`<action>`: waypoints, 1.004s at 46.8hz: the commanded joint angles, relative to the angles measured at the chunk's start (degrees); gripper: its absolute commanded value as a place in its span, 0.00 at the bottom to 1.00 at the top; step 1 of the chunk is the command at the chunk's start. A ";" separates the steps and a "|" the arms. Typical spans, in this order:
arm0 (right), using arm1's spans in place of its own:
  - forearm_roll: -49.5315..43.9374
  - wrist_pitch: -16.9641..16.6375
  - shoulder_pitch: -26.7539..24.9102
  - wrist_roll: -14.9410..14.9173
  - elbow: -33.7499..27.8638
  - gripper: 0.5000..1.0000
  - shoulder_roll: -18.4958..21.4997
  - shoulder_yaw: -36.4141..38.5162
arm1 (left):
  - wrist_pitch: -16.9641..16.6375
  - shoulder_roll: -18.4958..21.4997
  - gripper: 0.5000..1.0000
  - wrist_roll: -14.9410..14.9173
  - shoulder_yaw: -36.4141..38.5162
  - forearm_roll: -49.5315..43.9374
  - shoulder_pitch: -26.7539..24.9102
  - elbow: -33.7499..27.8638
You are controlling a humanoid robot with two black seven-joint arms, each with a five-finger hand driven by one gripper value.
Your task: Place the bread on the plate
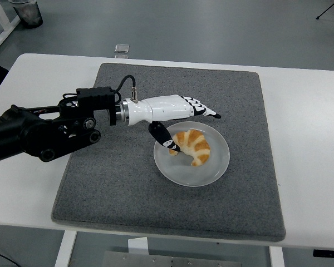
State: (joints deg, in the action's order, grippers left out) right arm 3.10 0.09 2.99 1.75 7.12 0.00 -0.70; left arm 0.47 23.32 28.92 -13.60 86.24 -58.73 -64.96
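Note:
A golden croissant lies on the round translucent white plate, which sits on the grey mat. My left hand, white with black fingertips, hovers just above and to the upper left of the croissant. Its fingers are stretched out flat and the thumb points down over the croissant's left end. The hand holds nothing and is apart from the bread. The black left arm comes in from the left edge. No right arm is in sight.
The grey mat covers the middle of the white table. A small grey object lies on the floor past the far table edge, and a dark bin stands at the top left.

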 commanded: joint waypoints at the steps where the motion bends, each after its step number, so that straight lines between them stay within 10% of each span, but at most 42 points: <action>1: -0.02 0.00 0.00 0.01 0.00 0.90 0.00 0.00 | 3.30 1.64 1.00 -0.01 -0.29 -5.28 -1.56 -0.96; 10: -0.02 0.00 0.00 0.01 0.00 0.90 0.00 0.00 | 10.68 4.54 0.99 -0.01 -4.24 -17.85 -2.35 -0.96; 47: 0.06 0.00 0.00 0.01 0.00 0.90 0.00 0.00 | 13.75 8.23 1.00 -0.18 -7.76 -66.99 3.01 7.12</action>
State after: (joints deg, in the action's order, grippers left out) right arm 3.10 0.09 2.99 1.75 7.12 0.00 -0.70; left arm 12.33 31.58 28.82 -21.35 21.16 -55.75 -59.34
